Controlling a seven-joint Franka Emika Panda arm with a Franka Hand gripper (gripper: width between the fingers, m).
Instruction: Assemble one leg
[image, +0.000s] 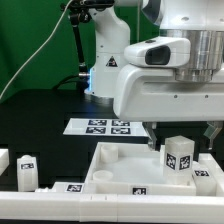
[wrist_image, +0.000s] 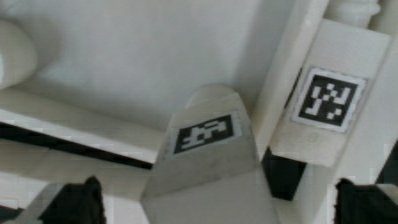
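Note:
A white leg (image: 178, 156) with a square tag stands upright on the large white panel (image: 108, 160) at the exterior view's right. My gripper (image: 182, 136) hangs just above it, open, with a dark finger on each side. In the wrist view the same leg (wrist_image: 210, 140) sits between my fingertips (wrist_image: 71, 205), with gaps on both sides. My gripper (wrist_image: 217, 205) holds nothing. A second tagged leg (wrist_image: 326, 100) lies close beside the first; it also shows in the exterior view (image: 205, 173).
One more tagged leg stands on the black table at the exterior view's left. The marker board (image: 105, 126) lies behind the panel, in front of the arm's base (image: 108, 60). The panel has raised rims.

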